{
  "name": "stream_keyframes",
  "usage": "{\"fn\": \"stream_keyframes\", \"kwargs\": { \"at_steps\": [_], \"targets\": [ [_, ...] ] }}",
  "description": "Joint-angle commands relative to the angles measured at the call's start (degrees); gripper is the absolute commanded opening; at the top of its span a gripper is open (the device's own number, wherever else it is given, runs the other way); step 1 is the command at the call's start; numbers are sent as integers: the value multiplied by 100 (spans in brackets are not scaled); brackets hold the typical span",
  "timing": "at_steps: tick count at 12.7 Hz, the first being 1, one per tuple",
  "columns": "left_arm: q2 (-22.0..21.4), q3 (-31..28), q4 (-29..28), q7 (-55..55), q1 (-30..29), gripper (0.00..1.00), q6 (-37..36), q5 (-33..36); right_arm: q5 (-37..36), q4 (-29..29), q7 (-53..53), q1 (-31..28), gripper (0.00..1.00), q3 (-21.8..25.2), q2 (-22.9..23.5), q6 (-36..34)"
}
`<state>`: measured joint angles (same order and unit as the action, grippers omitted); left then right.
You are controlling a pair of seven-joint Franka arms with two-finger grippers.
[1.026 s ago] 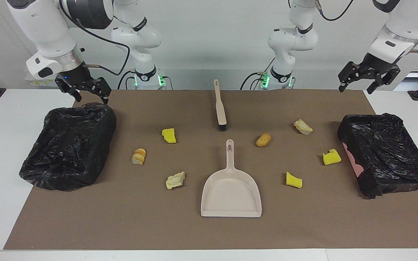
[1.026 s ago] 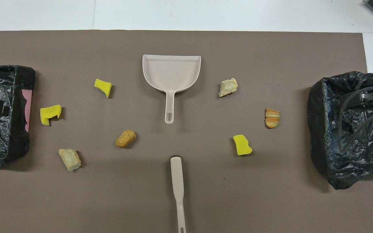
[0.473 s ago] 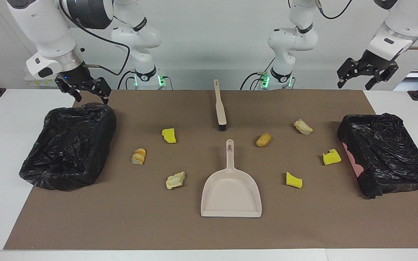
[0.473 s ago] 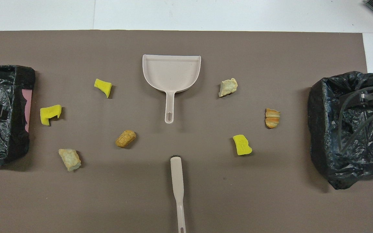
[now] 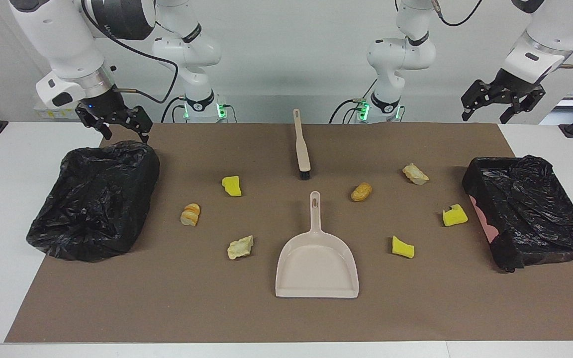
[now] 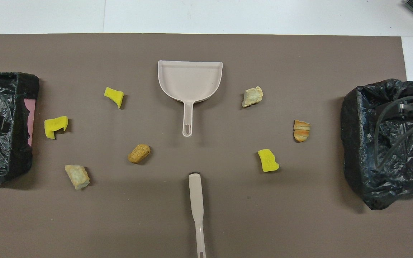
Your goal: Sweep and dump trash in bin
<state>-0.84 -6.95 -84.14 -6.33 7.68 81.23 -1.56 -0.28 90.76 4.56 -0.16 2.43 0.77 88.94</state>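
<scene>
Nothing has been swept yet: nearest the robots the brush [image 5: 301,149] lies untouched on the brown mat [image 5: 266,318] of the bench, and the dustpan [image 5: 316,263] lies empty farther out with its handle pointing back at the brush. All seven bits of trash [image 5: 361,192] sit scattered on the mat around the two tools, between the black-lined bin [image 5: 530,214] at the left arm's end and the black-lined bin [image 5: 92,199] at the right arm's end. The left end effector [image 5: 501,102] hangs spread wide and empty high above its bin, the right end effector [image 5: 115,122] likewise wide and empty over its bin's rim, so gripping, sweeping and dumping all remain
</scene>
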Motion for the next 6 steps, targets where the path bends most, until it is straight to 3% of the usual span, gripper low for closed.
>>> {"fn": "stream_keyframes", "kwargs": {
  "at_steps": [1, 6],
  "targets": [
    [-153, 27, -173, 79, -47, 100, -11, 76, 45, -23, -131, -20, 100, -6, -25, -96],
    [-319, 88, -479, 88, 67, 100, 85, 68, 45, -23, -131, -20, 100, -6, -25, -96]
  ]
}}
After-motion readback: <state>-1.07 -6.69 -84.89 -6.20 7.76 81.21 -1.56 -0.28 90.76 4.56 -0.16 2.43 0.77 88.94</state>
